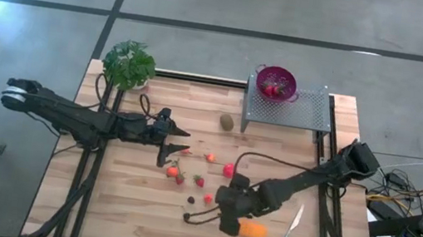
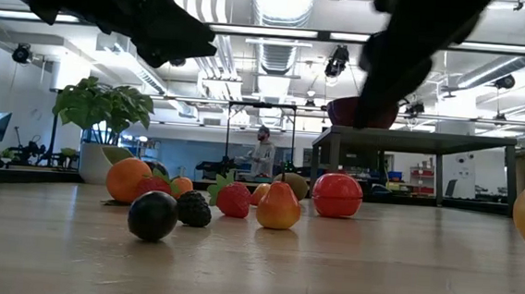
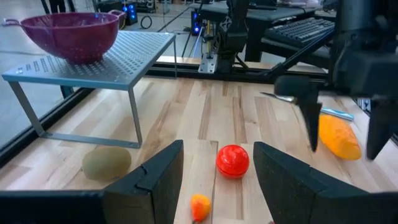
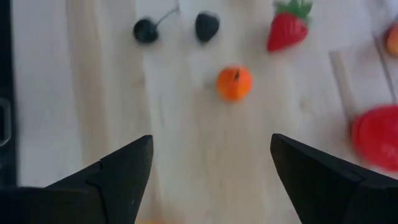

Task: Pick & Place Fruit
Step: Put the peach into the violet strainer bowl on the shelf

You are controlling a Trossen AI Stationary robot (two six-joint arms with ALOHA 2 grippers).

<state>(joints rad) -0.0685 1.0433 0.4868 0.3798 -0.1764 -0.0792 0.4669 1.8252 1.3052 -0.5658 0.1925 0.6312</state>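
Toy fruit lies scattered mid-table: strawberries, a red ball, dark berries, a kiwi and an oblong orange piece. My right gripper hangs open above the wood just left of the oblong piece. In its wrist view my right gripper looks down on a tiny orange beyond the fingers. My left gripper hovers open, near level, left of the fruit. In the left wrist view my left gripper points toward the red ball, with nothing between its fingers.
A purple colander holding red fruit stands on a grey mesh rack at the far right. A green plant sits at the far left corner. A pale knife lies right of the oblong piece. Bare wood shows along the near edge.
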